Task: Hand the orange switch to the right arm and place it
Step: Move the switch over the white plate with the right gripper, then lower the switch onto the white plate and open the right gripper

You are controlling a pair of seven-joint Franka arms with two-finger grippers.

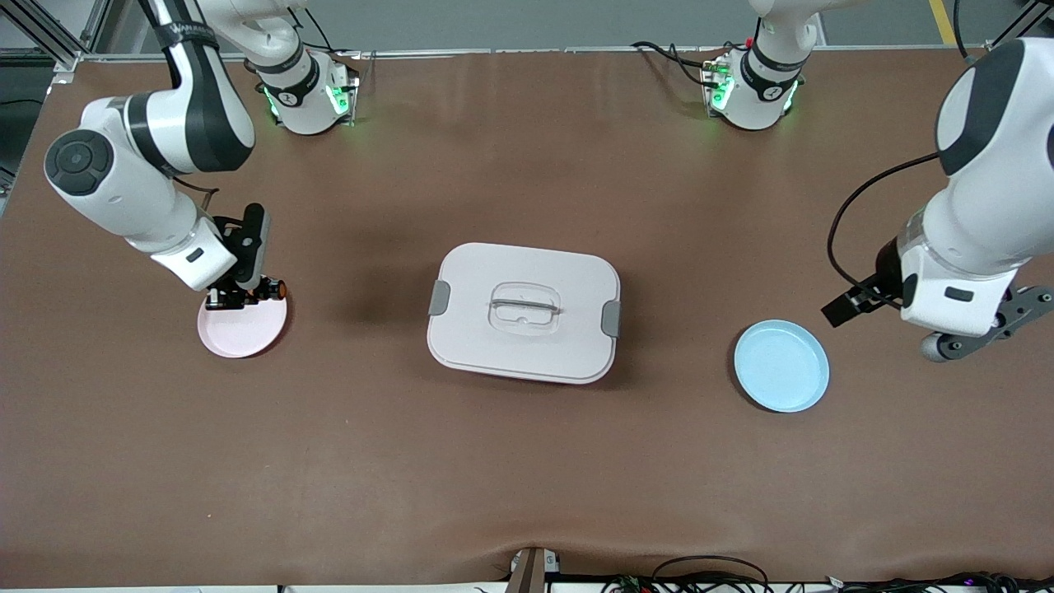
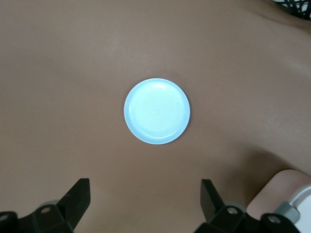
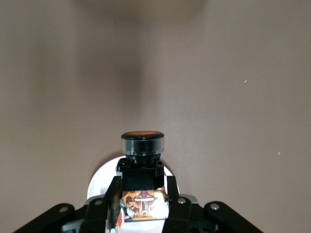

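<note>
Only one bit of lettering is showing: white capitals are running along the black band on the upper link of the white-and-black right arm (image 1: 188, 35), near the top of the front view, and they are looking like "WARNING", though the last letters are blurring. Nothing else is carrying any readable text, label, brand or number in either wrist view.
</note>
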